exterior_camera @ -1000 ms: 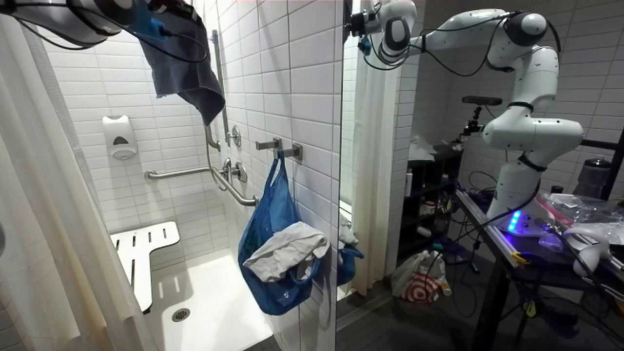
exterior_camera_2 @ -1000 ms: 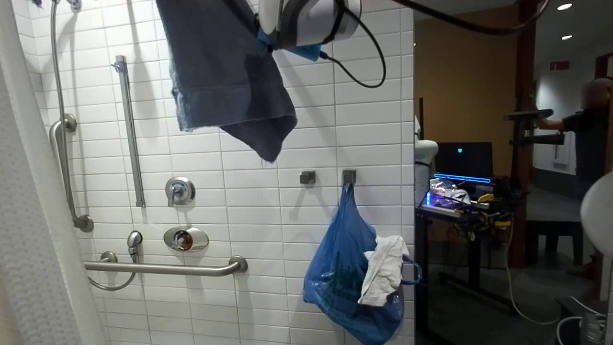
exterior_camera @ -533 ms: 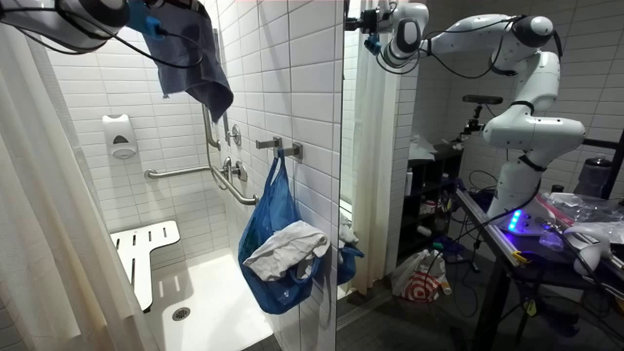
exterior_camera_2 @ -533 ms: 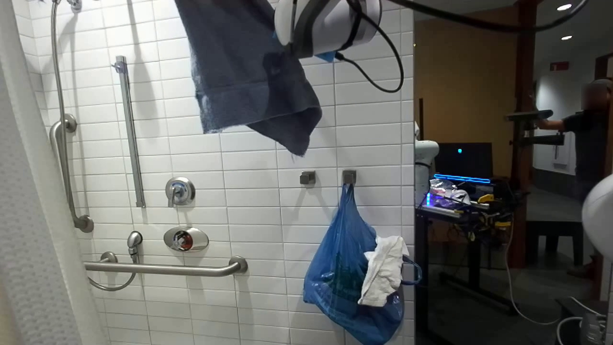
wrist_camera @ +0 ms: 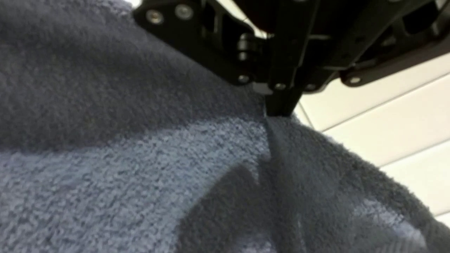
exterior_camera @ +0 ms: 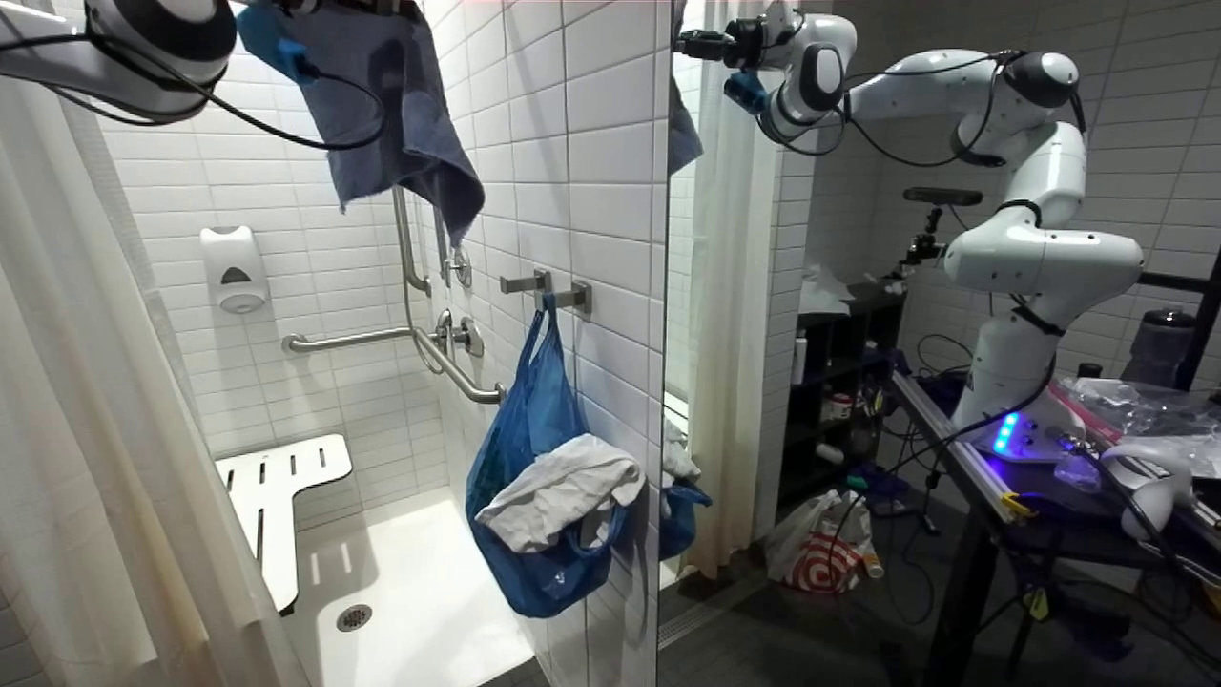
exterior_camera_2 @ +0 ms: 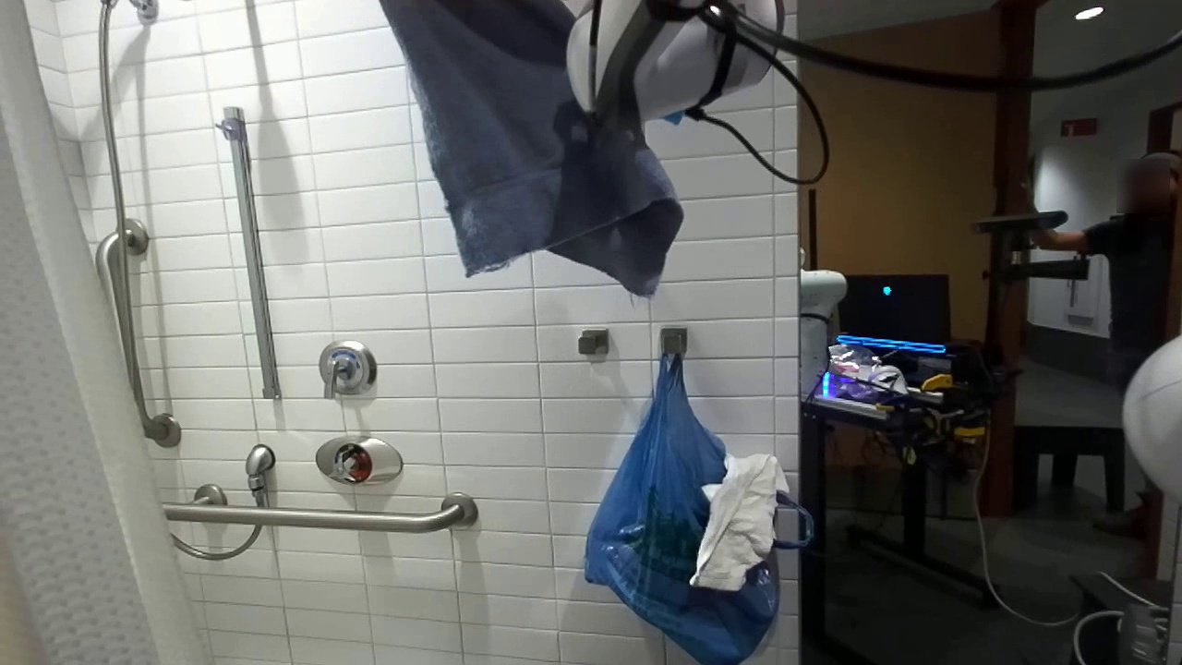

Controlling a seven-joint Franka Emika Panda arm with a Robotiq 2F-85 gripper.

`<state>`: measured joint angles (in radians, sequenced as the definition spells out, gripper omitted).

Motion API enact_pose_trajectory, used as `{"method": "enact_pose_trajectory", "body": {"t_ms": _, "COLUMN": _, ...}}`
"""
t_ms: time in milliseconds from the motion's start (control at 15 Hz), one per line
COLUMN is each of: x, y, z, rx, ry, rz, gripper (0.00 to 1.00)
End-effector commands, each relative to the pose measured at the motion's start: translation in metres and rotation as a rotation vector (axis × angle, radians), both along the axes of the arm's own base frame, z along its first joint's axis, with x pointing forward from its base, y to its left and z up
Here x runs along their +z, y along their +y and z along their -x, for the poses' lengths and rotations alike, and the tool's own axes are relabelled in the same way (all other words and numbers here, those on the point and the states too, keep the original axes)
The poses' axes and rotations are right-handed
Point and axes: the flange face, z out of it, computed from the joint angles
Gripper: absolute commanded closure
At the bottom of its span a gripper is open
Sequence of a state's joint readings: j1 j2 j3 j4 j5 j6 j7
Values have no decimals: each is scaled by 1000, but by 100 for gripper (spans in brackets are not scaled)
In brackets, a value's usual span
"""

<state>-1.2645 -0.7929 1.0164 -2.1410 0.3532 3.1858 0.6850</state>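
apparently, one narrow pinch is bearing only part of the weight

your gripper [wrist_camera: 280, 108] is pressing its fingers together on a fold of the blue-grey towel [wrist_camera: 98, 196], and much of that cloth is running up above them in front of the tiled wall [exterior_camera_2: 499, 388]. farther out, in an exterior view, the towel's lower corner is showing above and between a wall hook [exterior_camera_2: 593, 343] and a second hook [exterior_camera_2: 674, 340]. a blue bag [exterior_camera_2: 637, 526] is hanging from the latter, and a white cloth [exterior_camera_2: 739, 526] is draping over its side.

from here, you are probably risking a slip: only a small fold seems to be gripped, so a tug could be drawing it out. if you are bringing the arm [exterior_camera_2: 688, 78] lower, that loose corner could be catching on a hook or the bag, since it is dangling well below the fingers. the cable loop [exterior_camera: 334, 147] is jutting out and could be snagging too.

meanwhile, folds and shadow are hiding the finger pads in the wrist view. the top edge is cutting off the towel's upper part in both exterior views, and the gripper is partly showing there. you are also lacking a clear read on the gap between towel and wall.
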Motion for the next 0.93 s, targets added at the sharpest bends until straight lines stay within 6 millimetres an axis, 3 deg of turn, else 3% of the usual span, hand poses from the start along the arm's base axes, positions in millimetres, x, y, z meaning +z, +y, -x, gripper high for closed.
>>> {"method": "enact_pose_trajectory", "body": {"t_ms": 0, "x": -9, "y": -9, "z": 24, "rx": -67, "ry": -51, "rz": -19, "gripper": 100}}
{"method": "enact_pose_trajectory", "body": {"t_ms": 267, "x": -20, "y": -22, "z": 33, "rx": -117, "ry": -56, "rz": -38, "gripper": 100}}
{"method": "enact_pose_trajectory", "body": {"t_ms": 867, "x": -30, "y": -72, "z": 56, "rx": -242, "ry": -67, "rz": -101, "gripper": 100}}
